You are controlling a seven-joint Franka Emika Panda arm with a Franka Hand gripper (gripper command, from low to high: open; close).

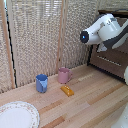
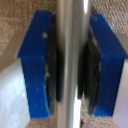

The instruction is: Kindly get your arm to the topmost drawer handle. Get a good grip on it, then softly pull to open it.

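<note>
A: Where's the arm [image 1: 106, 29]?
B: Up at the exterior view's right, reaching into the dark brown drawer front [image 1: 111, 60]. The drawer handle [image 2: 73, 64] itself isn't visible in that view, the arm blocks the top part.

A: Wrist view?
B: Handle fills it, a silver bar running straight between the two blue fingers [image 2: 36, 65]. The dark pads sit right against it on both sides. I'd call the jaws clenched on the handle, grasping it.

A: So reach done, grip done?
B: Looks that way. Reach is finished, grip appears set. The pull is what's left.

A: Drawer open at all?
B: Can't tell. Exterior view is small and the arm covers the top drawer. A lower silver bar [image 1: 109, 59] shows on the front below it, that drawer looks closed.

A: Anything else on the bench [image 1: 85, 100]?
B: Blue cup [image 1: 42, 83], pink mug [image 1: 64, 75] just beside it, small orange block [image 1: 67, 90] in front of them, patterned plate [image 1: 17, 115] at the near corner on the exterior view's left. All well apart from the arm, nothing in the pull path as far as I can judge.

A: Progress call?
B: Roughly two of three steps done. Next is a slow straight pull outward.
</note>
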